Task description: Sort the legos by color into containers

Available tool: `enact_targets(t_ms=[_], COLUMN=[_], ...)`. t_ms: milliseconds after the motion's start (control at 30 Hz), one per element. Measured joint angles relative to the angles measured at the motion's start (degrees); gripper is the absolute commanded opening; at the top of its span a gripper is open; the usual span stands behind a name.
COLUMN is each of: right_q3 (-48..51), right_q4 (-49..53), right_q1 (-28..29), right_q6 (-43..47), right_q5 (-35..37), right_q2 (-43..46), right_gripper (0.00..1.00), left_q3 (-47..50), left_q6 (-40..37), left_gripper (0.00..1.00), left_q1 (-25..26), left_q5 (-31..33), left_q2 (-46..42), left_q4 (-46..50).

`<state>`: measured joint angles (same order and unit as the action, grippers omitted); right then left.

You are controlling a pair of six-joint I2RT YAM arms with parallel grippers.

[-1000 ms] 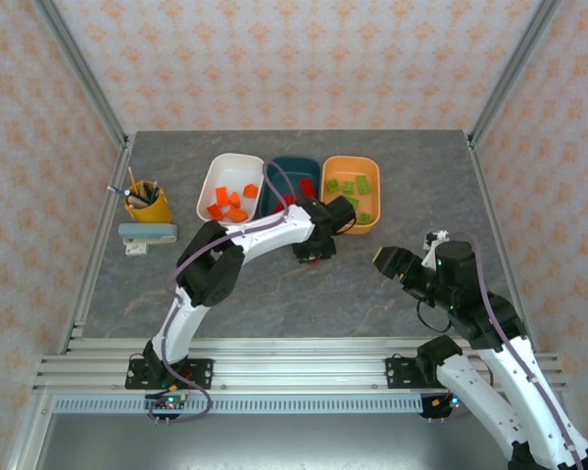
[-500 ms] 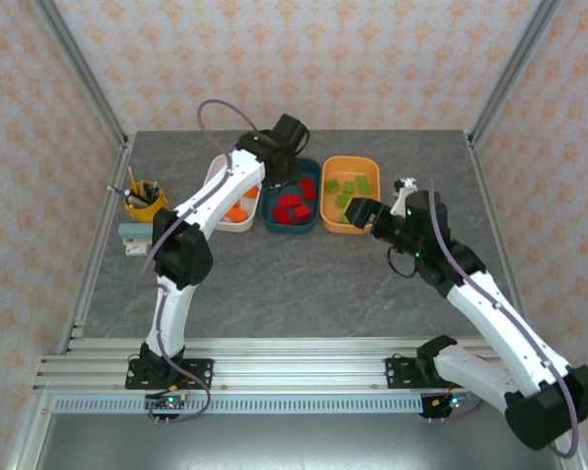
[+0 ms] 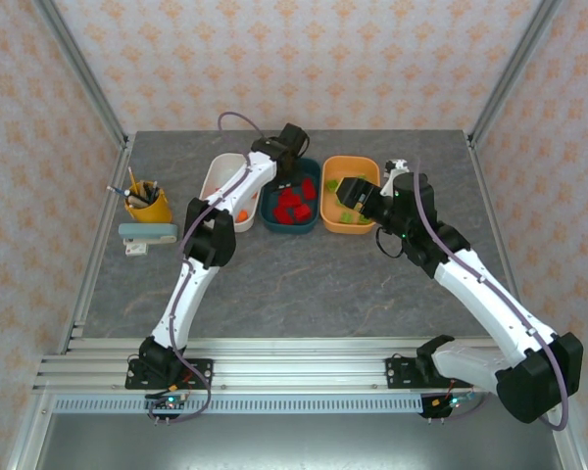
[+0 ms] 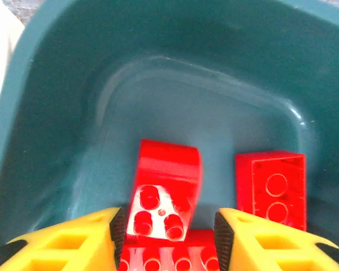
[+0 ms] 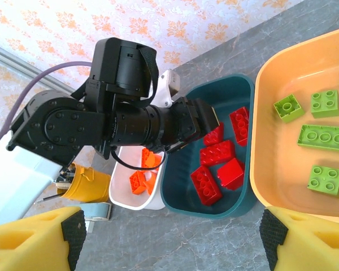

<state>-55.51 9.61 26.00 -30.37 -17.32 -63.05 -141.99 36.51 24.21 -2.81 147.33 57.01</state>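
The left arm [image 5: 118, 118] reaches over a dark teal tub [image 5: 181, 206] of red bricks [image 5: 217, 152], between a white tub [image 5: 121, 197] holding orange bricks [image 5: 138, 182] and an orange tub [image 5: 259, 101] holding green bricks [image 5: 325, 137]; right fingers [image 5: 34, 243] spread wide.

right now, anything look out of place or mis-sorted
Nothing stands out: orange bricks sit in the white tub, red bricks in the teal tub, green bricks in the orange tub, no colours mixed.

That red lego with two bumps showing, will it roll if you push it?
Probably not. The red lego has flat sides and square corners, so it would likely slide or tumble, not roll. It looks like hard, shiny plastic, so probably stiff and slippery. It is tiny beside the teal tub, so likely light.
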Motion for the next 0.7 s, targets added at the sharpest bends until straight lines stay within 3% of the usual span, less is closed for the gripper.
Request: enact_targets(t_ms=[267,300,367,433,600,700], right_q3=[-0.28,-0.92,-3.15,-7.10,-16.72,-17.40], right_q4=[2.84,4.31,8.02,13.68,26.27,30.71], right_q1=[0.00,0.00,0.02,0.11,-0.07,-0.17], right_q6=[0.31,0.81,1.97,3.06,4.50,5.60], right_q5=[0.85,1.22,2.40,5.18,10.64,11.54], right_q2=[1.95,2.03,2.01,1.97,1.01,2.03], right_gripper=[0.85,0.86,0.90,1.00,0.99,0.99], left_q3=[-0.63,-0.42,1.84,8.59,33.51,44.26], left_q6=[0.90,1.11,1.25,1.11,1.14,0.90], left_gripper=[0.69,0.75,0.99,1.00,1.00,1.00], left_q1=[-0.24,-0.24,-0.24,-0.20,-0.13,0.61], left_q5=[-1.22,-1.18,-1.11,-1.25,-3.96,-4.28], left_q2=[-1.86,-3.23,-7.74,-16.31,-46.16,-61.57], left_q4=[0.28,0.57,0.57,-0.70,-10.40,-13.92])
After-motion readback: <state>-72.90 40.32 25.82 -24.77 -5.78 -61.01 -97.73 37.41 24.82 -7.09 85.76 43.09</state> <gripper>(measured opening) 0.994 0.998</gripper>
